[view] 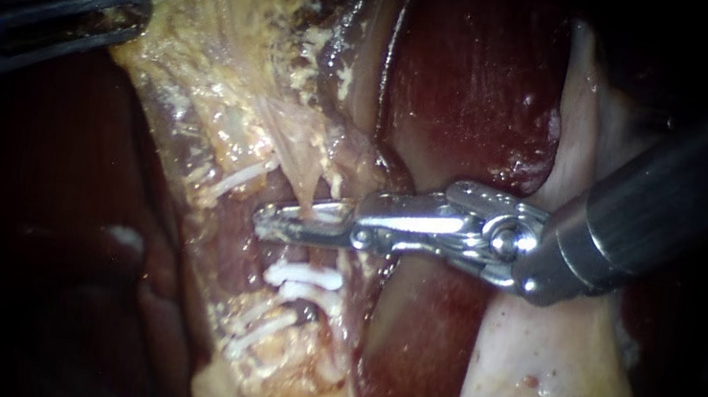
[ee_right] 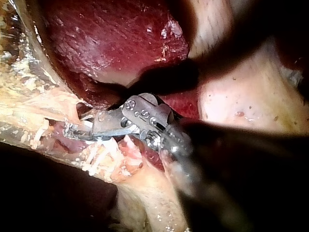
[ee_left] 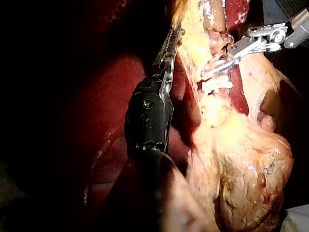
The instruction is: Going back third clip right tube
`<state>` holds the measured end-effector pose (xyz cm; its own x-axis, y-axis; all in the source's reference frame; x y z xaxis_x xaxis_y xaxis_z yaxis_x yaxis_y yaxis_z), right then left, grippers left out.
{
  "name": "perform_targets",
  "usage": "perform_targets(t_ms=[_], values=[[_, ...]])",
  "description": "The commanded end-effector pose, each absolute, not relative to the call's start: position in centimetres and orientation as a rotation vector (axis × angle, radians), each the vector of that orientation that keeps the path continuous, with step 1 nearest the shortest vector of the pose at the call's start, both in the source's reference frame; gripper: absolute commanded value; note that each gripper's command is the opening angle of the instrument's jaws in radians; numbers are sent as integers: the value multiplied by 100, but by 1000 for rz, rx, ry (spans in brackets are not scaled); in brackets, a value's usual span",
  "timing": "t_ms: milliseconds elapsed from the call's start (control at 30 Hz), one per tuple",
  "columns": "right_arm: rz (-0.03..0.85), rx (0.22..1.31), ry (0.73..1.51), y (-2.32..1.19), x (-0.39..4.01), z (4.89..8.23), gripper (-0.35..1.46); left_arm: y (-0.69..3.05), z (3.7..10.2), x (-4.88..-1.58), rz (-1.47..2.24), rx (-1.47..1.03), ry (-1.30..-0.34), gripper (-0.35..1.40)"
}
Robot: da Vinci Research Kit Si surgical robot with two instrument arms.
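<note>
My right instrument (view: 267, 220) reaches in from the right, its jaws slightly open on either side of a pale tube (view: 303, 182). A white clip (view: 329, 217) shows at the upper jaw. Just below the jaws, two more white clips (view: 303, 275) sit close together on the same strand. The right wrist view shows these jaws (ee_right: 72, 131) with a narrow gap, against frayed yellow tissue. My left instrument (view: 130, 9) comes from the upper left, shut on the edge of the yellowish tissue (view: 237, 32) and holding it taut. In the left wrist view its jaws (ee_left: 173, 36) lie along that sheet.
Dark red liver (view: 481, 85) lies behind and below the right instrument's jaws. Pale, smooth tissue (view: 527, 375) fills the lower right. Other white clips sit at the left (view: 242, 174) and lower down (view: 257, 332). Dark liver surface (view: 25, 247) spreads to the left.
</note>
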<state>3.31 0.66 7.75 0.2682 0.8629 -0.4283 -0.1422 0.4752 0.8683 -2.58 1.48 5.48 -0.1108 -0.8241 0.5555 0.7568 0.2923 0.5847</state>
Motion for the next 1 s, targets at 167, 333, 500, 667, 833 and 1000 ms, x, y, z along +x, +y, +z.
perform_targets(t_ms=[167, 333, 500, 667, 833, 1000], values=[[791, 818, 1087, 66, 333, 775, 10, 148, 547, -258, -1340, 84, -1017, -35], [776, 786, 1109, 70, 337, 778, 47, 147, 547, -258, -1339, 86, -1018, -35], [766, 707, 1127, 75, 339, 786, 58, 146, 547, -259, -1339, 85, -1018, -35], [741, 745, 1154, 67, 343, 779, 59, 146, 546, -258, -1339, 85, -1018, -35], [703, 796, 1170, 56, 353, 762, 59, 146, 547, -258, -1339, 85, -1018, -35], [709, 777, 1171, 59, 351, 767, 59, 146, 547, -259, -1339, 85, -1018, -35]])
